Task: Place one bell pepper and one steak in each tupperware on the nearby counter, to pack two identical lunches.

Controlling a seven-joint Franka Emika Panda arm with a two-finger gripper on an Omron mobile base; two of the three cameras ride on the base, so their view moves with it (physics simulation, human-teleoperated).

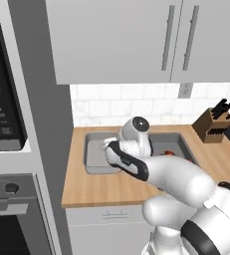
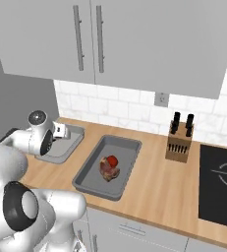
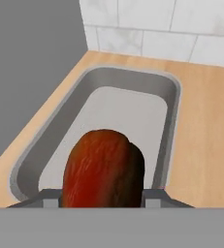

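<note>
A bell pepper sits between my jaws, a rounded red body with a dark greenish side in the hand view, so I read the gripper (image 3: 104,196) as closed on it, jaws held wide apart by the width of the pepper. I'm holding it high and end-on because it still has to clear a rim before it can go down.

Straight beyond the pepper lies the left tray (image 3: 169,92), bare inside, with its long side running away from me toward the tiled wall (image 3: 157,24). It sits at the left end of the counter (image 3: 205,121), close to the grey side panel (image 3: 31,58) there (that panel leaves me little room to swing on that side). From the right base view my gripper (image 2: 61,131) hangs over this tray (image 2: 68,142), near its back edge.

The second tray (image 2: 129,145) is further right along the counter (image 2: 154,187), near the middle, and it already carries a steak (image 2: 108,171) with a red pepper (image 2: 113,161) resting against it, so I judge that lunch packed. A knife block (image 2: 179,140) stands to the right of it toward the wall, and the dark cooktop (image 2: 220,184) takes up the right end.

My judgement: this pepper belongs in the bare tray, and a steak must follow.
</note>
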